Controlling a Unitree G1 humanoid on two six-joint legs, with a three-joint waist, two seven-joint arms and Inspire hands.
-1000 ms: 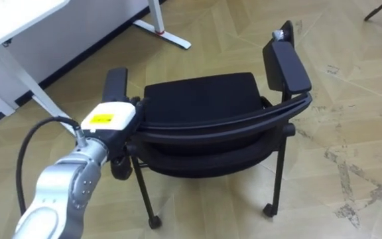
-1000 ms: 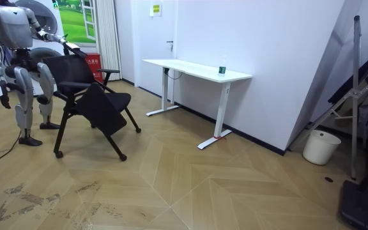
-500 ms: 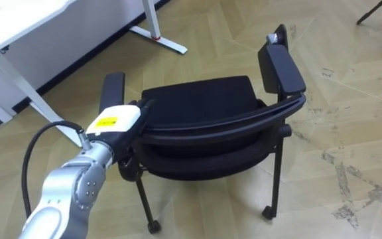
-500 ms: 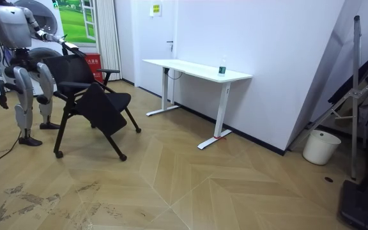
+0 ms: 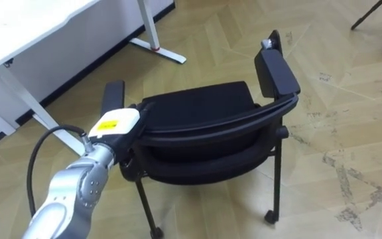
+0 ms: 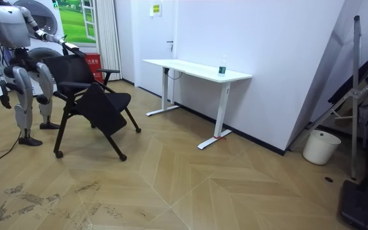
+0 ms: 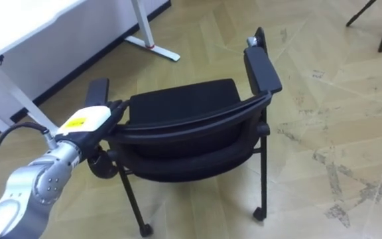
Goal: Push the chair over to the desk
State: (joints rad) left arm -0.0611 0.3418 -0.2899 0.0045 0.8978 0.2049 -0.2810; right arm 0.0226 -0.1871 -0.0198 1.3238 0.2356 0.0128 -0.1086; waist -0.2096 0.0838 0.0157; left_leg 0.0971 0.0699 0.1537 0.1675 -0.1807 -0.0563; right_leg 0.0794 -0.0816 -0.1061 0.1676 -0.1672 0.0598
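Note:
A black chair (image 5: 197, 106) on castors stands in front of me with its back toward me and its seat facing away. My left hand (image 5: 115, 124) rests at the left end of the curved backrest (image 5: 211, 129), beside the left armrest (image 5: 113, 93). In the room view I stand behind the chair (image 6: 94, 102) at the room view's left, left arm stretched out to its back. My right hand (image 6: 5, 102) hangs by my side, away from the chair.
A white desk (image 5: 32, 33) with white legs stands ahead on my left, its foot (image 5: 158, 48) close to the chair. Open parquet floor lies ahead and to the right. A white bucket (image 6: 316, 147) and dark stands (image 6: 356, 96) are far off by the wall.
The eye view has shifted a little, so more of the desk shows and the chair sits slightly lower. My left hand stays on the backrest. The room view looks the same.

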